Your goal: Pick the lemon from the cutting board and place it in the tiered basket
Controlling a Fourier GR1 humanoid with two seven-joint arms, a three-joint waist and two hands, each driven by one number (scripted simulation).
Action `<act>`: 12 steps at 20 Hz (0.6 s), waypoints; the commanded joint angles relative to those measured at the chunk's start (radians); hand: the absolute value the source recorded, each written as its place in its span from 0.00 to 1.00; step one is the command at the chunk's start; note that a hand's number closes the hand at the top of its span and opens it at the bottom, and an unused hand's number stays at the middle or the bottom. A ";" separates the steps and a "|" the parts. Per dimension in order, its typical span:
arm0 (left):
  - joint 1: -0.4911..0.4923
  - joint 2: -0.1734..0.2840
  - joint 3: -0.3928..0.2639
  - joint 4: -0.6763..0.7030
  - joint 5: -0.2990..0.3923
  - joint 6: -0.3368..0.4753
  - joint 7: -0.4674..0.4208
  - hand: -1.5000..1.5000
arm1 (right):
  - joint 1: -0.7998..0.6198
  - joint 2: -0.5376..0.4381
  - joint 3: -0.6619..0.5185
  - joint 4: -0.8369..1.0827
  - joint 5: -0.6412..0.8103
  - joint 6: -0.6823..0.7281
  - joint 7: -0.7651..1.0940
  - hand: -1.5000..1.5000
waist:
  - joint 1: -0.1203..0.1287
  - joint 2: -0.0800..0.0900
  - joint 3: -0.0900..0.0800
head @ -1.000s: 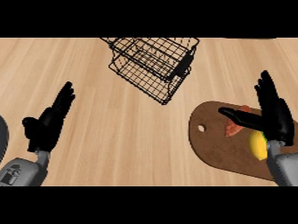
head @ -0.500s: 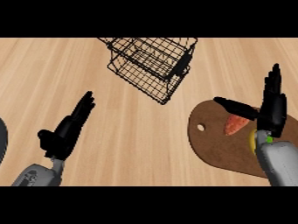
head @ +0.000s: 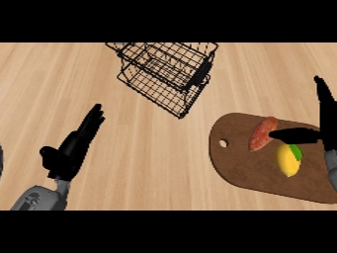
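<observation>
Lemon (head: pixel 288 162) long axis roughly front to back | on cutting board (head: pixel 240 165) | right hand (head: pixel 335 126) fingers straight

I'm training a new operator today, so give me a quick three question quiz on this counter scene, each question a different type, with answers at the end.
1. True or false: the lemon lies in the tiered basket.
2. Multiple choice: what lies beside the lemon on the cutting board? A) a reddish sausage-shaped item B) a spoon C) a cup
3. Fill in: the right hand is ____, holding nothing.

Key: 1 false, it lies on the cutting board. 2 A, the reddish item. 3 open, as is the left hand.
</observation>
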 commanded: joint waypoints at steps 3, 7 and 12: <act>-0.015 -0.004 0.001 0.010 -0.006 0.000 0.007 0.50 | -0.045 -0.193 0.145 -0.076 0.065 0.352 0.338 0.00 | 0.008 -0.001 -0.002; -0.007 0.001 0.011 -0.002 0.011 -0.019 0.017 0.50 | -0.124 -0.212 0.158 -0.263 -0.043 0.564 0.607 0.00 | 0.006 -0.004 0.005; 0.044 -0.014 0.006 0.004 -0.007 -0.028 -0.026 0.50 | -0.152 -0.175 0.170 -0.438 -0.095 0.634 0.882 0.00 | 0.012 0.003 0.010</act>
